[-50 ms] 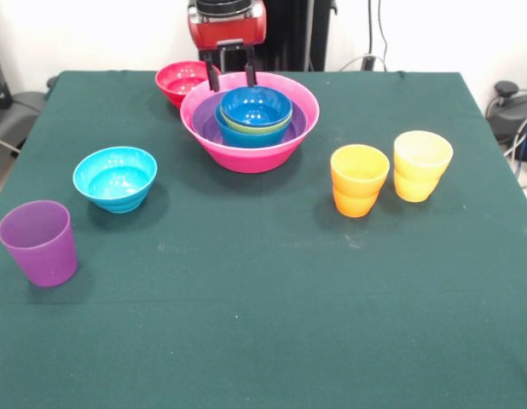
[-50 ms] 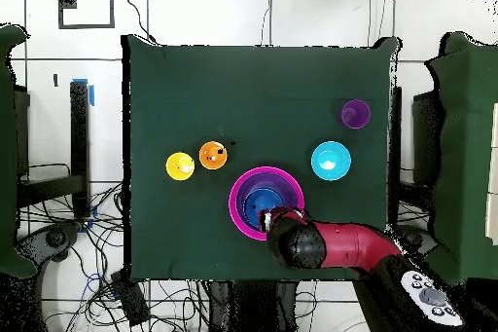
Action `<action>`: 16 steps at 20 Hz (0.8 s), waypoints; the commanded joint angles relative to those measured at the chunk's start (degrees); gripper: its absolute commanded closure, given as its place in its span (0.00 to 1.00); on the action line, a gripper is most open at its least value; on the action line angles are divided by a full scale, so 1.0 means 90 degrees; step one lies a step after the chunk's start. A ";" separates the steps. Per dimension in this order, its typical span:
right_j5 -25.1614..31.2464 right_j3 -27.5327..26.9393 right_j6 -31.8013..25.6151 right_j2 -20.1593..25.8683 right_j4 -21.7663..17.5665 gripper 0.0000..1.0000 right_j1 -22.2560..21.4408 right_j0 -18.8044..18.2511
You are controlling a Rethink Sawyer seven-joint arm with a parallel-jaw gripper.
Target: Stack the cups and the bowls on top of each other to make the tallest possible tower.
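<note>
I start from the tower, which sits at the far middle of the table: the hot-pink bowl is the base because it is widest, and purple, blue, lime and dark blue nest inside it by size. My gripper hangs just behind the pile, its fingers apart with nothing between them, over the rim nearest the red-pink bowl. The cyan bowl stands well apart, not yet nested. The purple cup waits near the table's edge, and the orange cup and yellow cup stand just beside each other.
</note>
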 commanded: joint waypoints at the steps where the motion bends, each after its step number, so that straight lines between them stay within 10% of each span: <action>1: -0.0090 -0.0296 0.0096 0.0430 -0.0338 0.00 -0.0029 0.0039; 16: 0.0195 -0.0282 0.0250 0.0174 -0.0220 0.00 -0.0205 0.0328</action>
